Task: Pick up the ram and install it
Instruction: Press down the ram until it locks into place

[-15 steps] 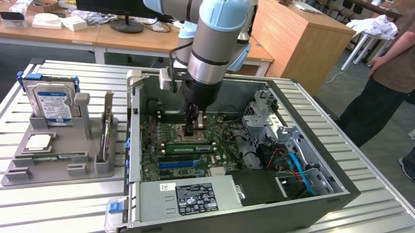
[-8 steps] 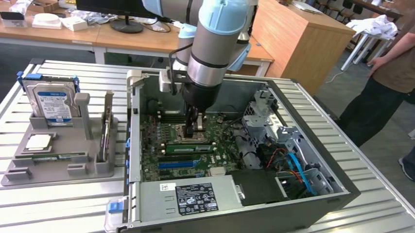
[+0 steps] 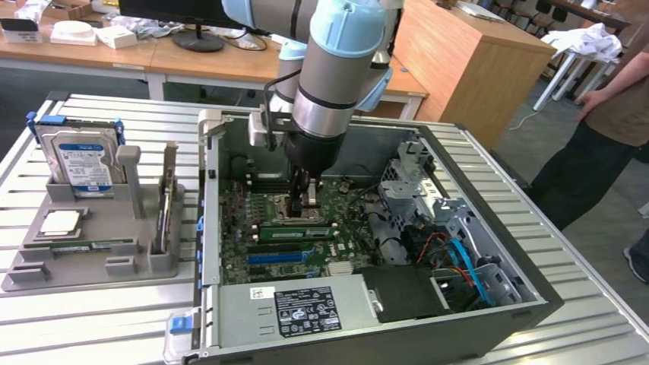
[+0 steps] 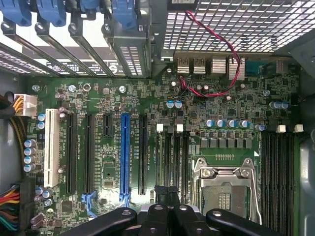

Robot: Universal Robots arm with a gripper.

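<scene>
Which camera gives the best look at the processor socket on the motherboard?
The wrist view: the processor socket faces the camera nearly square-on, with its metal latch frame plain to see. In the exterior view the socket is seen at a slant and sits partly behind the fingers.

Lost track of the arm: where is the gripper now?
In the exterior view, the gripper sits low inside the open computer case, just above the motherboard beside the processor socket.

A slatted metal table [image 3: 568, 304] stands on grey floor [image 3: 609, 220]. Behind it run wooden desks [image 3: 203, 65] and a wooden cabinet [image 3: 461, 68]. A person [image 3: 598, 144] stands at the exterior view's right.
</scene>
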